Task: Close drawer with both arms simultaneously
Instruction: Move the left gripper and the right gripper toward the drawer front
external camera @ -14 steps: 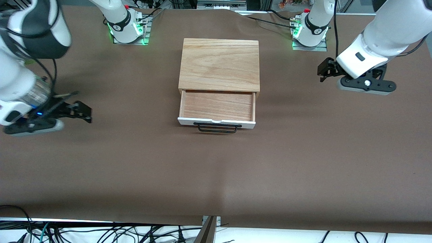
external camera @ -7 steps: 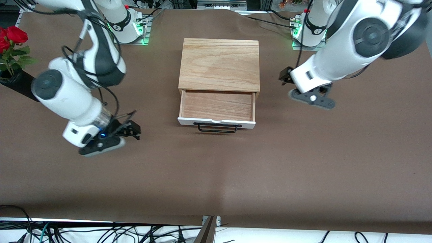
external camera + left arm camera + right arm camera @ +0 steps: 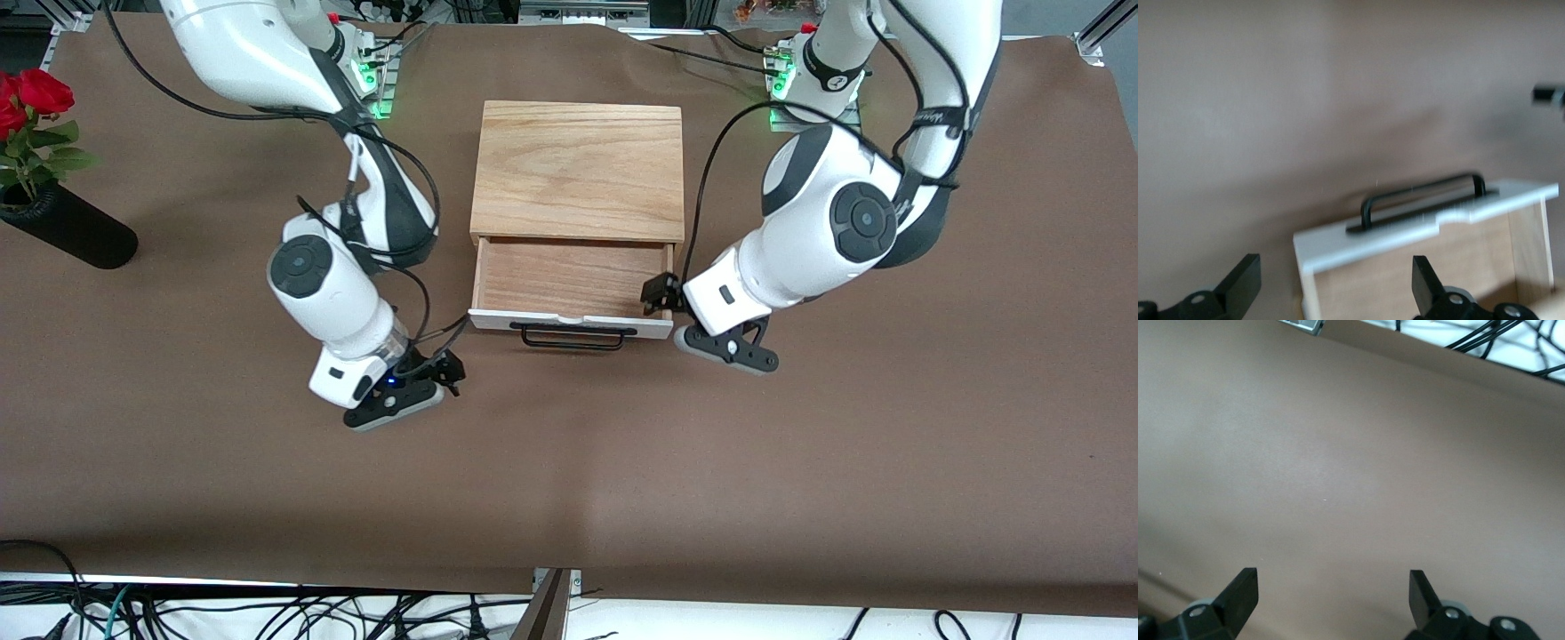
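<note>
One drawer [image 3: 572, 286] sticks out of one wooden box [image 3: 578, 169] in the middle of the brown surface [image 3: 569, 462]. The drawer is open and looks empty. It has a white front with one thin black handle [image 3: 573, 336], on the side nearer the front camera.

There are two arms. The left gripper [image 3: 665, 293] is over the drawer's corner toward the left arm's end. Its fingers [image 3: 1238, 283] are apart, with nothing between them. The right gripper [image 3: 442, 369] is over the bare surface, near the drawer's other front corner but not touching it. Its fingers [image 3: 1238, 590] are apart too, and they hold nothing.

There is also one black vase [image 3: 67, 236] with red roses at the right arm's end of the surface, well apart from the box.

What could go wrong? I think one arm could push before the other one. Then the drawer could twist and get stuck, or the whole box could slide. The left gripper sits over the corner, so it could bump the drawer's rim and not the white front.
</note>
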You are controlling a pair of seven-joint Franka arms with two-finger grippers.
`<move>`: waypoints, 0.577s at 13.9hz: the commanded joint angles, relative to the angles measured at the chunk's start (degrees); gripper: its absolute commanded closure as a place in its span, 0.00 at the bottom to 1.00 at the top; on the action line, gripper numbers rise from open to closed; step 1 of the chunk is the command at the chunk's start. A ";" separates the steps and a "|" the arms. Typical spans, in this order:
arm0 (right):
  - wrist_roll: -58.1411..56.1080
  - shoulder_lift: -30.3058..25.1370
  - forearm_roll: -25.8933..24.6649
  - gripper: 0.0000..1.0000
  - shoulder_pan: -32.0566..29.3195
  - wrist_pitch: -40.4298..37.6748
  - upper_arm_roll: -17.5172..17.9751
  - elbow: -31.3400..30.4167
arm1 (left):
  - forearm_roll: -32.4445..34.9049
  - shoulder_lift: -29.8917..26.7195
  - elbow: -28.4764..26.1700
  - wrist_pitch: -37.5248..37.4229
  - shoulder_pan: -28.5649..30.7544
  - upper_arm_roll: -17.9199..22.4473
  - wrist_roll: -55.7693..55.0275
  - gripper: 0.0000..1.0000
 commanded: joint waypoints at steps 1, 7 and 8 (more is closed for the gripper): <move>0.85 1.70 4.60 0.00 -0.11 -0.30 1.33 2.47 | -1.36 1.68 0.56 3.92 -0.51 0.26 -1.44 0.00; 0.67 1.44 9.11 0.00 -0.11 -10.65 2.30 2.64 | -5.67 6.51 0.56 4.10 -3.76 0.26 -1.53 0.00; 0.67 1.35 9.11 0.00 -0.11 -12.33 2.39 2.64 | -5.67 6.69 0.56 4.10 -3.76 0.26 -1.44 0.00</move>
